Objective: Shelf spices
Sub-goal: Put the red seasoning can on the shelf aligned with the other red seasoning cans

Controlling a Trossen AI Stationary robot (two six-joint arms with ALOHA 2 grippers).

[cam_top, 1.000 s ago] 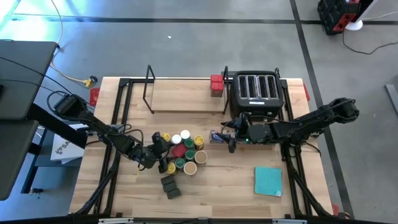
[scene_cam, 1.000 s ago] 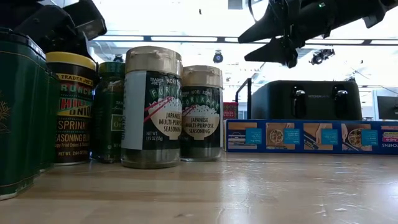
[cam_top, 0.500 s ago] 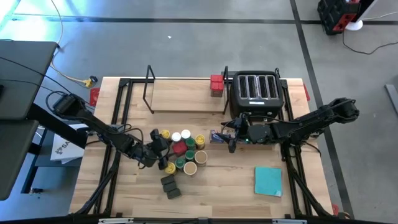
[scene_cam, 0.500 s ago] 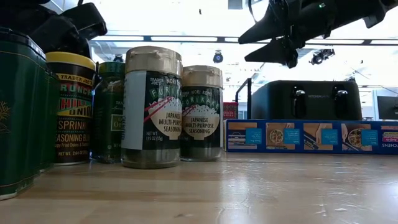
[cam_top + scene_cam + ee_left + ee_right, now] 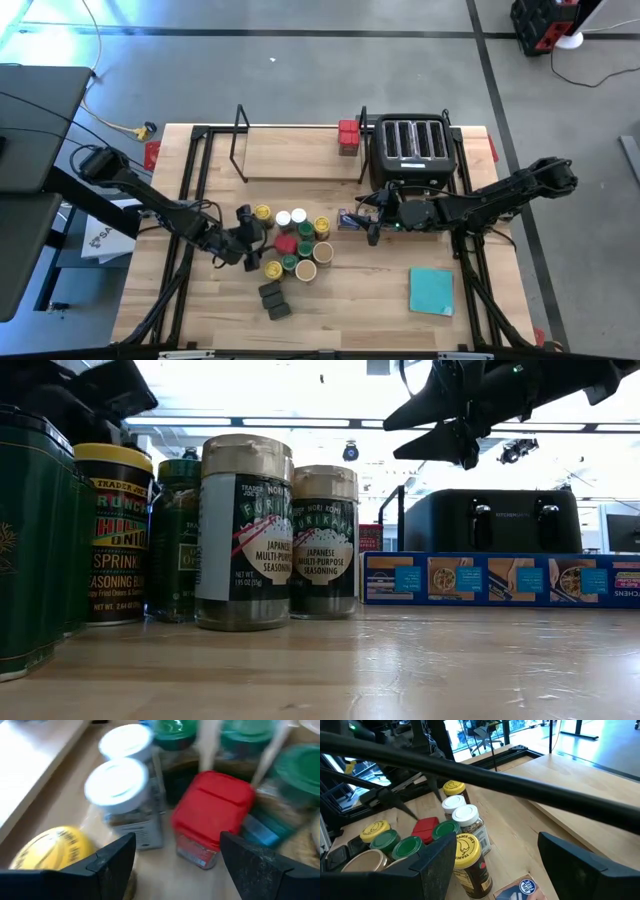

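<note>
Pale wood forms the table (image 5: 370, 300), and the spices (image 5: 290, 245) stand clustered near its centre, slightly to the left. The cluster consists of round jars with yellow, white, green and tan lids around a red tin (image 5: 212, 815). Three dark grey blocks (image 5: 272, 298) lie on the near side of the cluster, just beside it.

The shelf (image 5: 295, 150) occupies the far half of the table, left of the black toaster (image 5: 412, 150). Its board is bare apart from two red tins (image 5: 348, 137) at its right end, next to the toaster.

The left gripper (image 5: 243, 238) is positioned at the left edge of the cluster, low over the table. Its fingers (image 5: 117, 857) are spread apart and hold nothing. In the left wrist view the red tin and two white-lidded jars (image 5: 120, 785) lie ahead of the gap, with a yellow-lidded jar (image 5: 50, 850) beside one finger.

The right gripper (image 5: 370, 222) hangs above the table to the right of the cluster, near the toaster front. Its fingers (image 5: 437, 862) are also apart and empty. A long blue box (image 5: 500, 580) lies beneath it. A teal square pad (image 5: 431, 290) rests at near right, well apart from the jars.
</note>
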